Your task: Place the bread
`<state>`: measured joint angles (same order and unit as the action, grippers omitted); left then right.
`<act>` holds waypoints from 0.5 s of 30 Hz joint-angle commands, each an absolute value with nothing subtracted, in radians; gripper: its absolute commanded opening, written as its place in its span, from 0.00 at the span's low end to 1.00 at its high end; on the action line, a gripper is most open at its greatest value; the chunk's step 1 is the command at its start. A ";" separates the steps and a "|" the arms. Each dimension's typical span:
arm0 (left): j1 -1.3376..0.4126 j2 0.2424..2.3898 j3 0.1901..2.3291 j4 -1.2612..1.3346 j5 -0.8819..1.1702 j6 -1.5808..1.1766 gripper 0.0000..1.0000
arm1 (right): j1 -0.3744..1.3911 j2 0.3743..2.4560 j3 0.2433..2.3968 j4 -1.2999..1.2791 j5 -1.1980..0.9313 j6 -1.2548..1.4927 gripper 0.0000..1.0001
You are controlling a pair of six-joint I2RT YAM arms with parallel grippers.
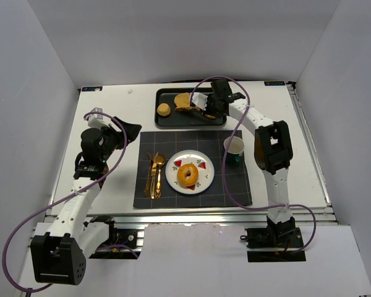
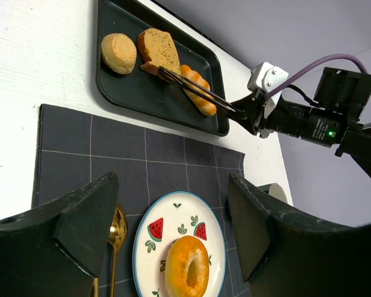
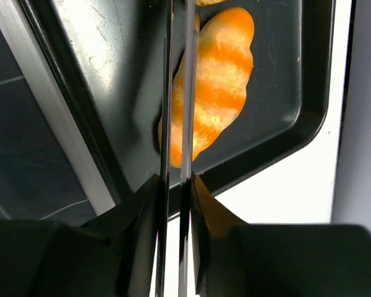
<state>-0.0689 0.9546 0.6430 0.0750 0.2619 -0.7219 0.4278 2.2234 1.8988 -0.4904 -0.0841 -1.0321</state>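
Finds the right gripper (image 2: pixel 247 113) clenched on the handle end of a pair of tongs (image 2: pixel 226 104), the two blades drawn almost together with only a narrow slit between them. Locates the bread slice (image 2: pixel 159 48) on the black tray (image 2: pixel 130 99) at the far side of the table, between a round bun (image 2: pixel 119 52) and a striped roll (image 3: pixel 226 68). Places the slice beyond the claw, at the far end of the tongs and toward the tray's left half. Notes the blades passing directly over the roll, along its long axis, before reaching the slice's near lower edge. Judges the right arm far nearer. Records the left gripper (image 2: pixel 172 229) spread wide and holding nothing, well apart from the tray, above the bare table left of the placemat (image 2: pixel 80 142), away from the plate (image 2: pixel 142 235) with its bagel (image 2: pixel 187 269).

Cannot tell whether the tong tips pinch the slice or merely touch it: cut off at the top of the right wrist view, small and dark in the left wrist view. Cannot tell either whether the blades rest on the roll or clear it.
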 commanded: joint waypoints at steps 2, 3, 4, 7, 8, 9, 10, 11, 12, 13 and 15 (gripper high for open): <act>-0.066 0.931 0.652 0.078 0.252 -0.715 0.80 | 0.436 2.165 1.852 -0.433 -0.097 -1.055 0.15; -0.066 0.931 0.653 0.077 0.252 -0.715 0.80 | 0.436 2.154 1.844 -0.428 -0.103 -1.048 0.13; -0.066 0.931 0.653 0.077 0.252 -0.715 0.80 | 0.436 2.132 1.836 -0.425 -0.109 -1.043 0.11; -0.066 0.930 0.653 0.078 0.252 -0.715 0.80 | 0.434 2.085 1.819 -0.410 -0.144 -1.016 0.04; -0.066 0.928 0.652 0.078 0.250 -0.715 0.80 | 0.436 2.073 1.815 -0.407 -0.162 -1.006 0.04; -0.066 0.930 0.653 0.078 0.252 -0.715 0.80 | 0.434 2.057 1.809 -0.405 -0.173 -0.997 0.04; -0.066 0.927 0.652 0.080 0.250 -0.715 0.80 | 0.434 2.028 1.809 -0.405 -0.182 -0.985 0.03; -0.066 0.923 0.650 0.080 0.250 -0.715 0.80 | 0.434 2.014 1.806 -0.408 -0.193 -0.976 0.03; -0.066 0.922 0.649 0.078 0.250 -0.715 0.80 | 0.433 1.997 1.795 -0.408 -0.218 -0.956 0.03; -0.066 0.920 0.649 0.078 0.249 -0.715 0.80 | 0.433 1.965 1.787 -0.413 -0.228 -0.948 0.02; -0.066 0.913 0.647 0.077 0.249 -0.715 0.80 | 0.434 1.930 1.769 -0.417 -0.264 -0.924 0.02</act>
